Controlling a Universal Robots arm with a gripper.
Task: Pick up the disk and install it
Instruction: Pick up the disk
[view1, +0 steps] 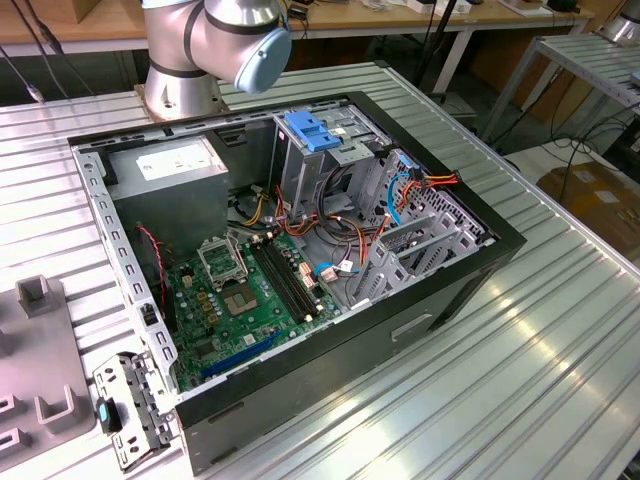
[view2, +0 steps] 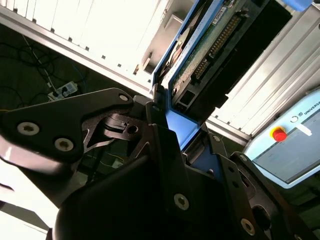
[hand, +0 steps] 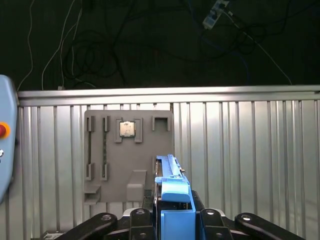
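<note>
Table: ribbed silver table (view1: 560, 350), with dark floor and cables past its far edge.
Gripper: black gripper (hand: 173, 212), jaws clamped on the disk.
Disk: the disk (hand: 172, 190) stands on its edge between the jaws, blue frame showing.
Tray: grey tray (hand: 127, 155) lies flat on the table, beyond the disk.
Computer: open computer case (view1: 300, 260), middle of the exterior view.

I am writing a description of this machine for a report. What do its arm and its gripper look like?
The arm is made of thick round silver-grey segments, and one joint ends in a light blue cap. The gripper is matte black, built from flat linked bars that are joined with round silver screws.
</note>
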